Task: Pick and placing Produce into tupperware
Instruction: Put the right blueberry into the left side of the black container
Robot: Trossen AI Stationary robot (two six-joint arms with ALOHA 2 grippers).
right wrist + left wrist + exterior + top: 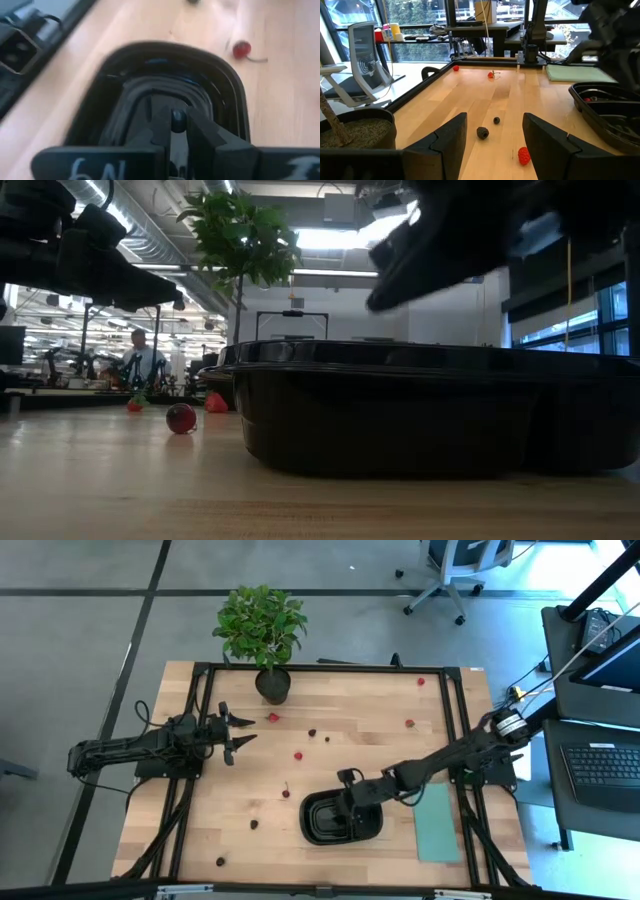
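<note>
The black tupperware [343, 818] sits near the table's front edge, right of the middle. It fills the low view [430, 410]. My right gripper [177, 131] hangs over its rim [352, 802], shut on one small dark piece of produce [177, 118]. Other red and dark produce lies scattered on the wood: [273, 717], [298, 755], [286, 792], [409, 723]. One red piece with a stem [241, 49] lies just beyond the container. My left gripper [234, 734] waits open at the table's left, above the wood, with dark pieces [483, 132] ahead of it. My right gripper pinches the small dark round piece [177, 118] between its two fingertips. The fingers slant down from the table's right side. The piece is lifted clear, above the tupperware's inside.
A potted green plant [262, 630] stands at the table's far edge. A flat pale teal rectangle [437, 823] lies right of the tupperware. Black frame rails [200, 740] run along the table's left and right sides. Bare wood lies between the scattered pieces.
</note>
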